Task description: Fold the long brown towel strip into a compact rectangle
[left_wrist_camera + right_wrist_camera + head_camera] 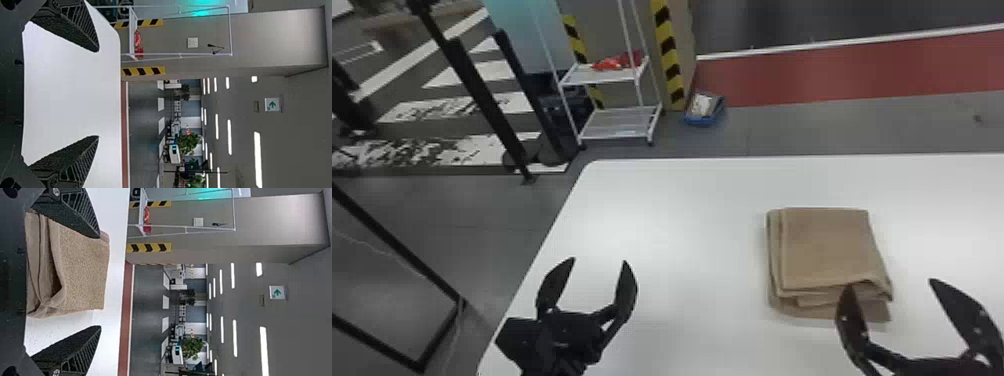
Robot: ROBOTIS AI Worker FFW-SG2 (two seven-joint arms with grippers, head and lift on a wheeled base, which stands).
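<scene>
The brown towel (827, 247) lies folded in several layers as a compact, roughly rectangular stack on the white table, its lower layer sticking out at the near edge. My right gripper (889, 285) stands open at the towel's near right corner, one finger overlapping that edge in the head view. In the right wrist view the towel (80, 266) shows beyond the open right gripper (100, 282), with nothing held between the fingers. Well to the towel's left, my left gripper (599, 260) is open over the table; in its wrist view the left gripper (98, 94) has nothing between its fingers.
The white table (672, 200) has its left edge beside my left arm. Beyond it on the floor stand a white wire cart (619, 122) and a blue bin (703, 120). Black metal frame bars (397, 252) stand left of the table.
</scene>
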